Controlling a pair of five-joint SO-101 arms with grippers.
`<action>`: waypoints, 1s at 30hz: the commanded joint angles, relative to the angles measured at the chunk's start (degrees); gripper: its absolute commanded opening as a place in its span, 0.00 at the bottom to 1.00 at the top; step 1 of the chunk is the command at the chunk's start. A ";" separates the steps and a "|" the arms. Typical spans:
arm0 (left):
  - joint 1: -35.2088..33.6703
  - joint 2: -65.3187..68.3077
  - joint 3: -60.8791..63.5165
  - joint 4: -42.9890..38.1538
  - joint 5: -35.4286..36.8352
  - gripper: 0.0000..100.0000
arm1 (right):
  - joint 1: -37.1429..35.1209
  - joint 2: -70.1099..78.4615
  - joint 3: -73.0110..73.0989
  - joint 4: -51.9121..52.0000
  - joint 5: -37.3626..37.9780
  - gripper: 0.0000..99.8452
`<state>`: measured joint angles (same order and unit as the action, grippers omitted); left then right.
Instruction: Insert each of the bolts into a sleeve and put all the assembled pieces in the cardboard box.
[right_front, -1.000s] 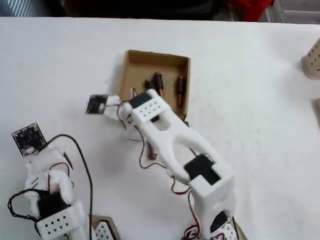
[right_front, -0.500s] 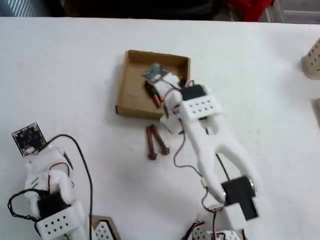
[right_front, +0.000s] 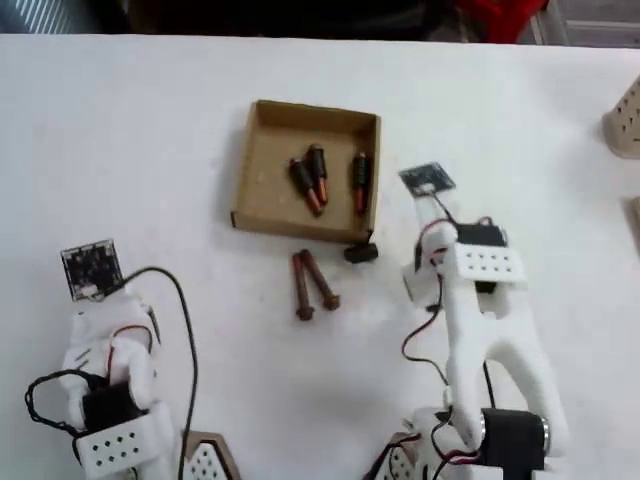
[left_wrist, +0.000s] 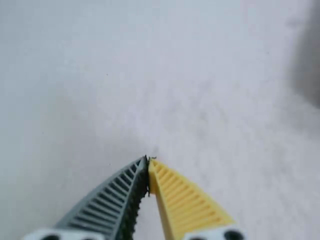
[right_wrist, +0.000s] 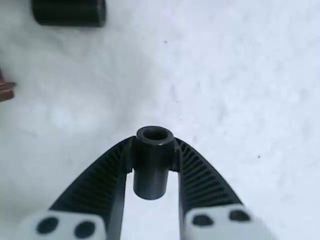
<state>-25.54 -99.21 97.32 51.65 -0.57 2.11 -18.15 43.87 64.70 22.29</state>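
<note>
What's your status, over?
Right gripper shut on a sleeve; left gripper shut, empty. Two bolts loose beside cardboard box, three assembled pieces inside, spare sleeve nearby. Nothing blocking the bolts.

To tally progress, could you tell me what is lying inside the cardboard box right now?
Inside the cardboard box lie three bolt-and-sleeve pieces: two close together mid-box, one beside a side wall. Nothing covers them; the near wall hides a strip of floor.
</note>
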 joint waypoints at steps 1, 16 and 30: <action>3.47 -0.31 -0.09 0.70 -3.60 0.02 | 5.14 -3.03 3.43 -3.30 -0.35 0.02; 11.38 2.59 -7.56 10.37 -4.84 0.02 | 11.56 -11.38 13.27 -8.04 3.25 0.02; 24.66 44.44 -34.99 10.46 -4.48 0.02 | 14.29 -11.30 18.02 -15.78 3.34 0.02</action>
<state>-8.40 -62.46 69.19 61.49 -4.88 16.00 -27.82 61.54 50.55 24.75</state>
